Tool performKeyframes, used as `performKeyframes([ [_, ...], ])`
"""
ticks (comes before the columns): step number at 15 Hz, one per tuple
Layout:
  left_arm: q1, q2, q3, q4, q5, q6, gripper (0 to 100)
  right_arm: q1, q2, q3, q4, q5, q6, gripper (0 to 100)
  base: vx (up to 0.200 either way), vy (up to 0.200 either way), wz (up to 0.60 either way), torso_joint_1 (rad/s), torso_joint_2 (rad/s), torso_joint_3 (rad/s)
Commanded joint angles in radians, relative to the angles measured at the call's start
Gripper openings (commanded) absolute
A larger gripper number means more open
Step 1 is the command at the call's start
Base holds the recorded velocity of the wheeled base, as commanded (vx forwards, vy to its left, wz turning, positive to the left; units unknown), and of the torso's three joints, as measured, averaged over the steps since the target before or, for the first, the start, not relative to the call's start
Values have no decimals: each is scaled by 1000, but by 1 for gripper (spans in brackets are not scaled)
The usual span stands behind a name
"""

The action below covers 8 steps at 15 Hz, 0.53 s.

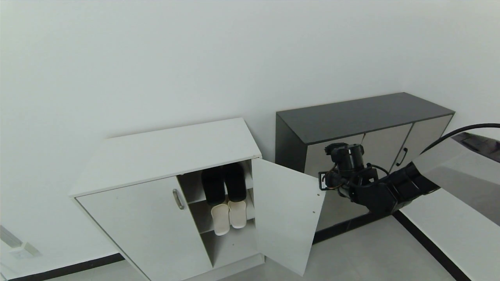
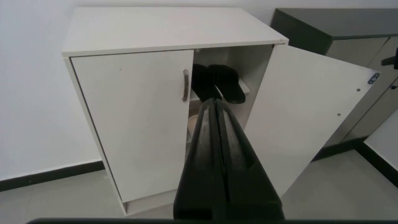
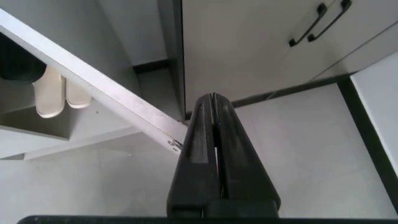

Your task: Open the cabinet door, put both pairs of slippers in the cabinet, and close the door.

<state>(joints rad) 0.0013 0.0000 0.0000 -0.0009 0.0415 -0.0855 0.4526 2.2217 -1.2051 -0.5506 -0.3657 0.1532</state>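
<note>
The white cabinet (image 1: 172, 146) stands against the wall with its right door (image 1: 287, 218) swung open. Inside, a black pair of slippers (image 1: 223, 183) lies on the upper shelf and a white pair (image 1: 228, 216) on the shelf below. My right gripper (image 1: 326, 180) is at the door's outer edge, on its back side. In the right wrist view this gripper (image 3: 214, 99) is shut with nothing in it, just beside the door's edge (image 3: 93, 81); the white slippers (image 3: 53, 93) show beyond. My left gripper (image 2: 215, 104) is shut and empty, held in front of the open cabinet (image 2: 155, 31).
The cabinet's left door (image 1: 144, 230) is shut, with a metal handle (image 1: 178, 199). A dark grey cabinet (image 1: 363, 113) stands close to the right of the open door. A white counter (image 1: 457, 218) runs along the right. Bare grey floor (image 1: 351, 257) lies in front.
</note>
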Motion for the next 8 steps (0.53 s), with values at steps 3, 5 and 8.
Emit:
performKeyframes([
  [3,0,0,0,-1,1,0,0,-9,50,-30,-9,34,19,0,0,0,0,0,0,0],
  [5,0,0,0,-1,0,0,0,-8,50,-31,-9,41,20,0,0,0,0,0,0,0],
  [8,0,2,0,-1,0,0,0,6,33,-16,-15,41,20,0,0,0,0,0,0,0],
])
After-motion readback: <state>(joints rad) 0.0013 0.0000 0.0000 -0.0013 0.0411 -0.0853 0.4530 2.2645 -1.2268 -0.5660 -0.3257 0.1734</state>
